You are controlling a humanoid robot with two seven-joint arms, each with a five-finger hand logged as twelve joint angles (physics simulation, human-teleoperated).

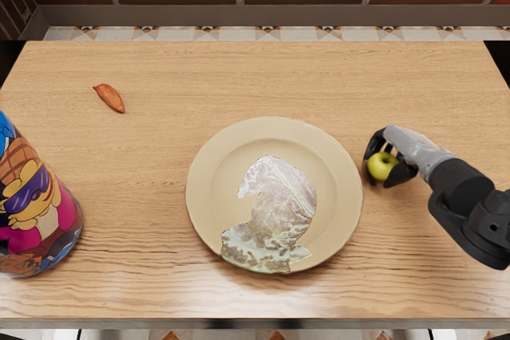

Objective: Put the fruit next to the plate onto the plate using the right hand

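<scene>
We see the right hand (388, 158) curled around the small yellow-green apple (382, 166) beside the round tan ceramic plate (215, 166), securing it for lifting.

Only one arm in view, entering at the right edge, low in the picture. Right arm (472, 214) angled up and to the left, with a bulky dark joint housing nearest the edge and a narrower dark forearm section ahead of it. Grey wrist segment (413, 146) (lighter than every other link) leading on into the right hand (396, 157). Dark fingers (374, 146) curled, closed round the fruit (382, 166) from the upper and the lower side, with the open side of the grasp toward the picture's left. Upper arm and shoulder cut off by the right edge.
</scene>
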